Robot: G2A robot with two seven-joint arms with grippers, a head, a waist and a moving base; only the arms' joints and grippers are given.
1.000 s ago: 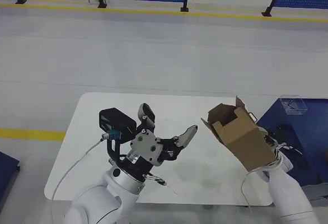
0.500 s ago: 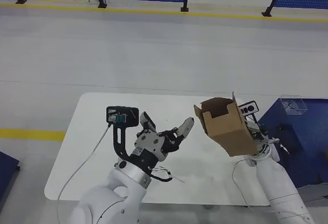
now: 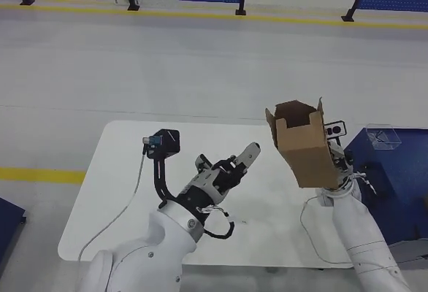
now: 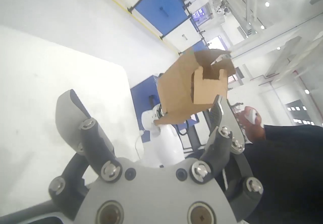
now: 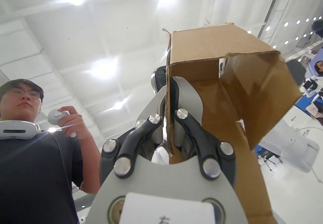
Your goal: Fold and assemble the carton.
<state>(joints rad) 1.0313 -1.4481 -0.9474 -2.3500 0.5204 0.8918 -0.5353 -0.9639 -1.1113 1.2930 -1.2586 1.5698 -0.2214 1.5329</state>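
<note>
My right gripper [image 5: 168,88], pinching the carton [image 3: 302,142] wall, has raised it upright. My left gripper [image 3: 226,158], spread wide and empty, swings right toward it, I judge to fold flaps.

I count one carton [image 3: 302,142] at about 2 o'clock above the one white table [image 3: 119,182], two grippers, the left gripper [image 3: 225,157] and the right gripper [image 5: 168,93], and one clear box [image 3: 380,137] at 2 o'clock past the table edge.
</note>
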